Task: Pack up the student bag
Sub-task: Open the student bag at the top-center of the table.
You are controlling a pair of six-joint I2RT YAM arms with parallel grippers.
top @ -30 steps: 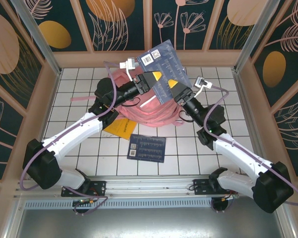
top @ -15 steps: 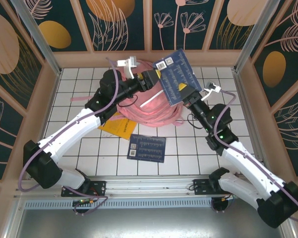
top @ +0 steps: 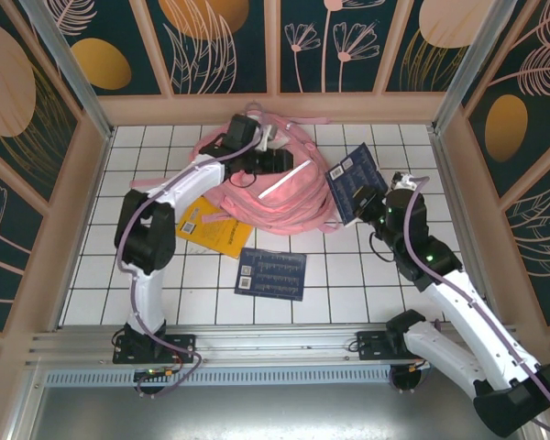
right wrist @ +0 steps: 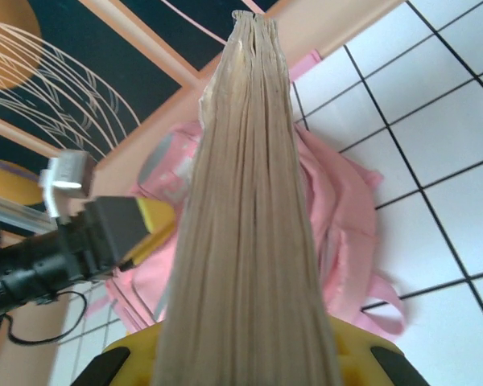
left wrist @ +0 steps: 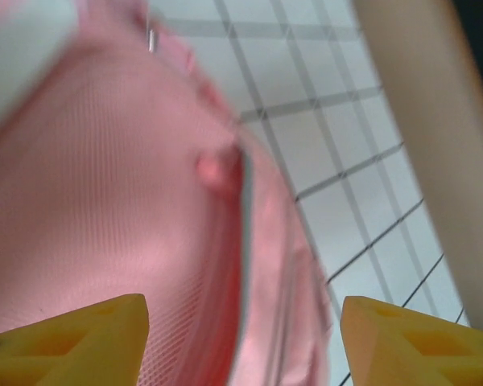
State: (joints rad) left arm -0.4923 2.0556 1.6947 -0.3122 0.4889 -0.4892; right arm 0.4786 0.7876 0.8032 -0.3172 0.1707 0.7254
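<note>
While your right gripper (top: 378, 203) pinches the blue book (top: 355, 183) aloft, likely for slotting in, your left gripper (left wrist: 241, 338) hangs spread over the student bag (top: 266, 200).

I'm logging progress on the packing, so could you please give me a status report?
Left gripper open over the student bag. Right gripper shut on blue book, beside the bag. Yellow book and second blue book on table, unpacked.

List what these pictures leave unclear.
- student bag opening: top view, left gripper covers it; left wrist view blurred.
- yellow book: top view, one corner under the bag.
- held blue book cover: edge-on in right wrist view; print too small from above.
</note>
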